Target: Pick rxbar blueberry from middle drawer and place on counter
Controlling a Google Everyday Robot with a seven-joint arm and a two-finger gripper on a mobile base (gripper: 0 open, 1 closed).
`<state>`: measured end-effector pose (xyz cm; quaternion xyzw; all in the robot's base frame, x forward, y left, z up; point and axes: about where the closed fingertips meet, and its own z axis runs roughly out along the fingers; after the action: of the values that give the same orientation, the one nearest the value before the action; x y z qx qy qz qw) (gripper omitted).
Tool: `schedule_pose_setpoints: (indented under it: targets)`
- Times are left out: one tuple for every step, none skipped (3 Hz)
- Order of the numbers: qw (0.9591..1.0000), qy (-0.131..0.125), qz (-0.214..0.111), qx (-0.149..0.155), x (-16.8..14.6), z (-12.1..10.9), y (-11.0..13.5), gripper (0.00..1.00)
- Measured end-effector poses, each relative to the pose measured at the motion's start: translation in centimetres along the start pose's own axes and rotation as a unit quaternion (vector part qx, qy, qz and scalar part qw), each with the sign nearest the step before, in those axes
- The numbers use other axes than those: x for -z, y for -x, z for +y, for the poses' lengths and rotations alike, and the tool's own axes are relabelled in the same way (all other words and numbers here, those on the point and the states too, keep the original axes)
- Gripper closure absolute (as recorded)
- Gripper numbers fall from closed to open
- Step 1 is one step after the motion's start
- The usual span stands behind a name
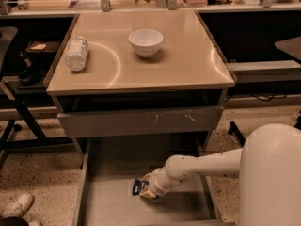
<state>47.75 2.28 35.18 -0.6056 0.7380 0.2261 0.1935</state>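
1. The gripper [146, 193] sits low inside the open middle drawer [108, 206], just above its plain grey floor; it ends a cream-coloured arm [207, 166] that reaches in from the robot's rounded white body [273, 178], off to the gripper's rear right.
2. The rxbar blueberry [137, 187], a small dark navy wrapper with pale lettering, lies right at the tip of the jaws, touching them and sticking out on the side away from the arm; whether the jaws are clenched on it or released cannot be told.
3. The bar is inside the drawer, at the jaws; the drawer's low grey side walls run along either side of the gripper, the left one well apart from it.
4. Beyond and above the jaws is a grey drawer front [141, 121] with small orange scuff marks.
5. Higher still, well apart from the jaws, is the counter [178, 65], a glossy tan-beige square top on a grey cabinet.
6. On the counter stands a white bowl [146, 42], upright, far above the jaws and roughly in line with them; a clear plastic bottle [77, 53] lies on its side near the counter's left edge, apart from the bowl.
7. Far to the left of the jaws, on the speckled floor outside the drawer, is a white shoe [16, 205].
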Motion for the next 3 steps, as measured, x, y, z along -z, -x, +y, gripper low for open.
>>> schedule_pose_setpoints:
  targets:
    - [1.0, -0.004, 0.002, -0.006, 2.6, 0.5, 1.8, 1.0]
    - [0.9998, -0.01, 0.004, -0.018, 7.3, 1.6, 4.5, 1.0]
    - [0.9991, -0.029, 0.014, -0.026, 12.8, 2.0, 6.9, 1.0]
